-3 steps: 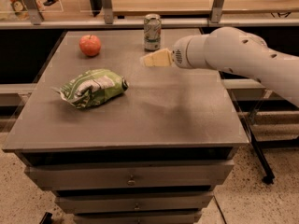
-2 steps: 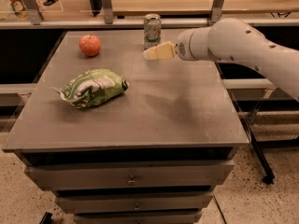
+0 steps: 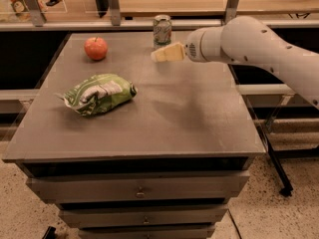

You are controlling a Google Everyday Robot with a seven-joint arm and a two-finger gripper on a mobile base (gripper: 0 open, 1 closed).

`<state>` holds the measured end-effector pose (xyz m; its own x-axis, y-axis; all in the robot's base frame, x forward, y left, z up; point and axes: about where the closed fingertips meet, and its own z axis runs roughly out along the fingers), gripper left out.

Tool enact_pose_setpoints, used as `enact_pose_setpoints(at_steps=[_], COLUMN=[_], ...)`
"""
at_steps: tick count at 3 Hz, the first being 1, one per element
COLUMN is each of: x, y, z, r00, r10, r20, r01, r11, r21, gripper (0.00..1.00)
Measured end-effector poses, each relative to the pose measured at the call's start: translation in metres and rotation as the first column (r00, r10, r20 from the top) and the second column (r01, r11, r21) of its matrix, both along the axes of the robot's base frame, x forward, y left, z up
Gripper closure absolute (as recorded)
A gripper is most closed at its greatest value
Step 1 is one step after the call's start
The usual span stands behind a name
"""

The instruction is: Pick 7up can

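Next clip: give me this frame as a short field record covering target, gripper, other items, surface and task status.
target: 7up can, upright at the table's far edge
gripper: gripper above the table, just in front of the can and pointing left, not around it
other items: apple at far left; snack bag lying left of centre
surface: grey table with drawers below
task status: can not yet picked

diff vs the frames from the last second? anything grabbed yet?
The gripper moved toward the far edge of the table, closing on the 7up can; it is now just in front of the can, not around it. Nothing visibly grabbed. Can, apple and snack bag stayed put.
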<state>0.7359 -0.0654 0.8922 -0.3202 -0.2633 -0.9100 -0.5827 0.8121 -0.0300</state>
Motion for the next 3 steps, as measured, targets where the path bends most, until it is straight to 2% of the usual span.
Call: enact_pose_setpoints(at_steps=[1,2,3], x=[0.016,0.037,0.065], y=[0.011,0.016,0.003], z=[0.005,0.001,-0.01], r00=[0.9975,0.9928,0.993], r10=[0.065,0.117,0.117], r20=[0.027,0.028,0.018], r01=[-0.066,-0.116,-0.116], r11=[0.998,0.993,0.993], r21=[0.007,-0.009,-0.033], gripper=[0.0,0.0,0.0])
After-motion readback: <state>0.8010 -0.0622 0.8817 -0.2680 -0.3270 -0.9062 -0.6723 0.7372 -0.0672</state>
